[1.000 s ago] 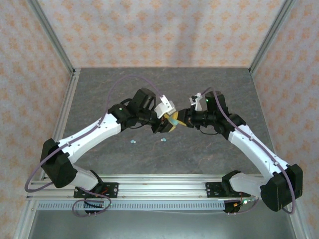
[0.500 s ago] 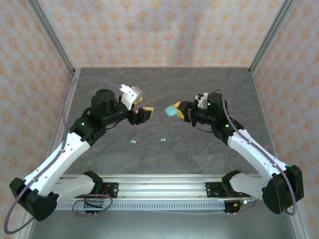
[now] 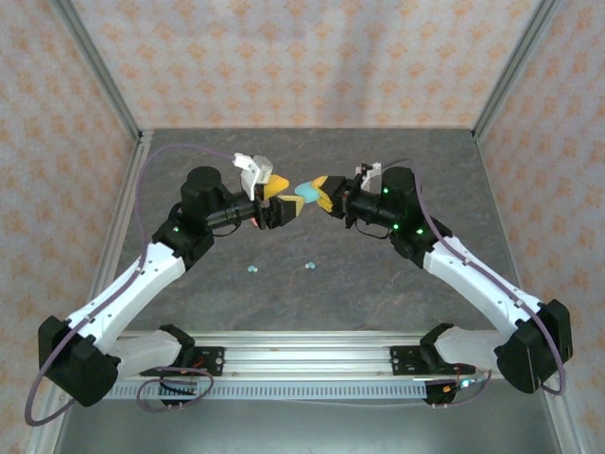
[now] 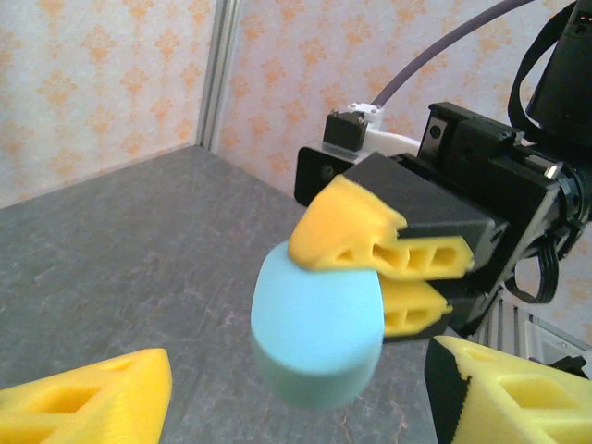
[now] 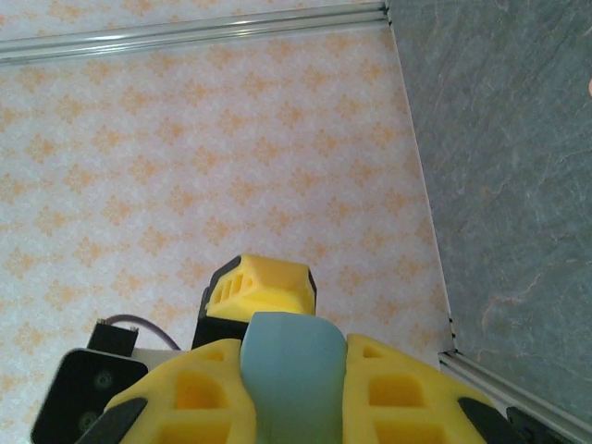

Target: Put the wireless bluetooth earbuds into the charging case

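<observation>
Only the teal case (image 3: 307,194) separates left gripper (image 3: 285,200) and right gripper (image 3: 323,195).

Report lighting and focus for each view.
Top external: even, soft light, sharp throughout, no harsh shadows on the table. Left wrist: teal case crisp, no glare; left fingers slightly soft. Right wrist: the case, close to the lens, looks soft; wallpaper sharper.

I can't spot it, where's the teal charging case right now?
In the top view's centre, the teal charging case is held in the air by the right gripper, with the open left gripper just to its left.
</observation>
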`<state>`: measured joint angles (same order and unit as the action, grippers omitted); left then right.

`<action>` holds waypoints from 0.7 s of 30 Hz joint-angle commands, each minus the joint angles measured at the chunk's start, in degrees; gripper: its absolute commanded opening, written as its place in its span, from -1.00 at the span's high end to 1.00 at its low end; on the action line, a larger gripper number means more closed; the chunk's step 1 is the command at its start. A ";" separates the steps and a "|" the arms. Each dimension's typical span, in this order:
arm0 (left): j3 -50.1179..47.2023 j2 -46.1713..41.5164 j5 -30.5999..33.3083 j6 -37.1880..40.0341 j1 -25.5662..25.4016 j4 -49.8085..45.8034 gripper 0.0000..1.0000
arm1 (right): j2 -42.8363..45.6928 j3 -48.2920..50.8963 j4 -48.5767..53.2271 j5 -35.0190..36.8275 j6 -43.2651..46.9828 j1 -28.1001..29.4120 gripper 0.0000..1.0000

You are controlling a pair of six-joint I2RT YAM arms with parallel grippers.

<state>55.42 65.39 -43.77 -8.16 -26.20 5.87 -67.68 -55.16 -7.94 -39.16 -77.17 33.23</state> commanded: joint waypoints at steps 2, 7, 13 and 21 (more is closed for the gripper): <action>0.32 1.23 -4.50 -4.26 0.31 7.83 -0.36 | 0.17 -3.29 -3.18 2.05 -1.93 1.31 0.84; -0.13 2.19 -5.60 -5.00 0.30 8.95 -0.35 | 0.17 -3.38 -3.13 2.79 -2.11 1.59 0.84; -1.69 2.81 -5.94 -5.63 0.27 10.97 -0.34 | -1.29 -3.55 -3.13 2.44 -2.11 1.64 0.84; -2.09 3.91 -6.32 -4.69 0.35 10.60 -0.32 | -1.49 -3.82 -3.56 1.92 -2.26 1.61 0.85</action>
<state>53.78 69.08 -48.27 -13.23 -26.20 13.98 -69.49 -56.99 -9.06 -37.23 -78.46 34.48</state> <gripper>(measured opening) 0.668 0.189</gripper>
